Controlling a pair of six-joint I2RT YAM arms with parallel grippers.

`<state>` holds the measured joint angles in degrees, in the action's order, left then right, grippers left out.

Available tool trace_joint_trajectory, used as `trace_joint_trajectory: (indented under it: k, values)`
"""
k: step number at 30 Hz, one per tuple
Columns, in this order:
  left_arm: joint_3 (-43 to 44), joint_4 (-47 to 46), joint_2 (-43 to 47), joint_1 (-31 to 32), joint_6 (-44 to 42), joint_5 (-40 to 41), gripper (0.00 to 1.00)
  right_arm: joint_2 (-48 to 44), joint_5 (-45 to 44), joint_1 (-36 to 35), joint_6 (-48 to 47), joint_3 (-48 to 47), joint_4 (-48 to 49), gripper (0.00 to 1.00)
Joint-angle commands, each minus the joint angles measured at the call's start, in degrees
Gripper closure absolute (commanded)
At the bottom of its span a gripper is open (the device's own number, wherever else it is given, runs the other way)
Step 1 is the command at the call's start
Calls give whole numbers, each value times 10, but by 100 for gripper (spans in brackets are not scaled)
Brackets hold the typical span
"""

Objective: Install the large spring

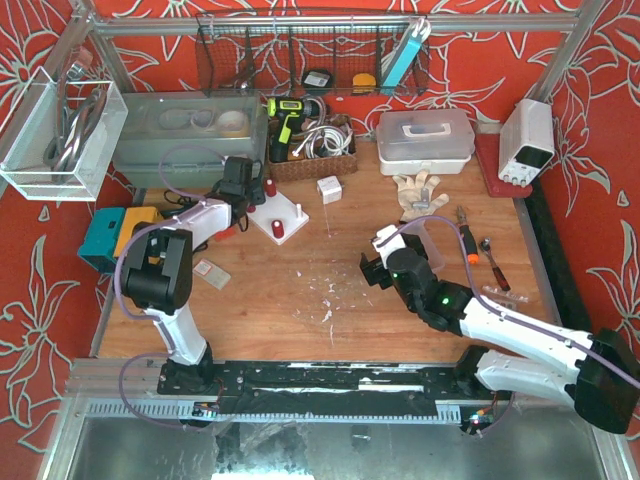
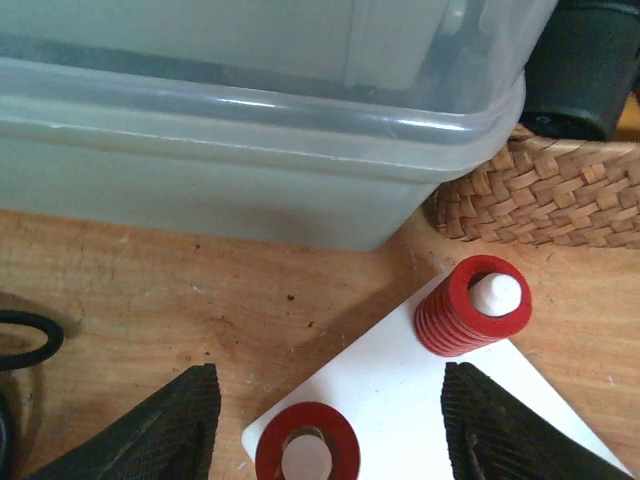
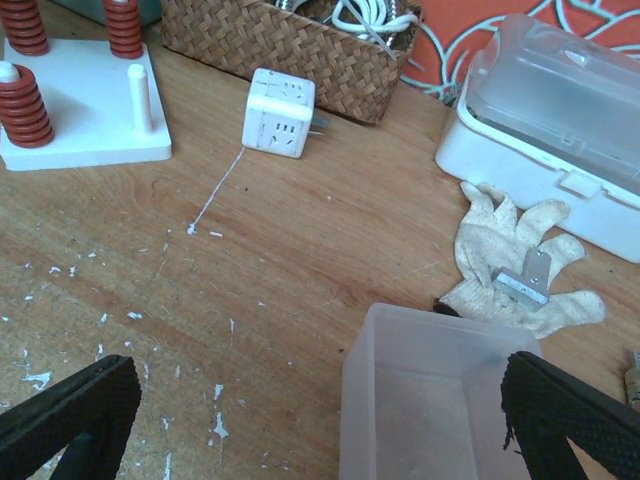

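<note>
Left gripper is spread wide with nothing in it, hovering over the white peg base. One red spring sits on the far corner peg and a second spring on a nearer one. Can't tell which counts as the large one. Right gripper is wide open too, with a frosted tub just ahead of it. The clear bin holds what look like tape rolls, and the wicker basket has cables in it. The base's corner sits near both. Open wood table, flecked white, lies between the arms. Red floral walls all round.
</note>
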<state>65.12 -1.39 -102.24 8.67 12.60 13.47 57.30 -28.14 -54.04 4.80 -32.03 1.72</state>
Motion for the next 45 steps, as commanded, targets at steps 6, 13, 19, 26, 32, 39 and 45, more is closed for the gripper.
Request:
trace_joint_trajectory:
  k: [6, 13, 19, 26, 32, 39, 45]
  values:
    - [-60, 3, 129, 10, 56, -53, 22, 23, 7, 33, 34, -38, -30, 1]
    - [-187, -77, 256, 108, 51, -105, 0, 56, 112, 152, 170, -103, -161, 1]
    - [-267, -111, 320, 181, 66, -148, 0, 111, 86, 191, 362, -196, -348, 1]
    - [-352, -137, 390, 236, 51, -110, 0, 198, 103, 213, 549, -317, -537, 13]
    - [-413, -173, 430, 239, 28, -76, 0, 250, 108, 218, 667, -348, -579, 50]
    - [-421, -185, 448, 248, 29, -97, 0, 342, 138, 238, 728, -402, -642, 61]
    - [-420, -186, 451, 256, 34, -105, 0, 405, 170, 261, 745, -420, -632, 64]
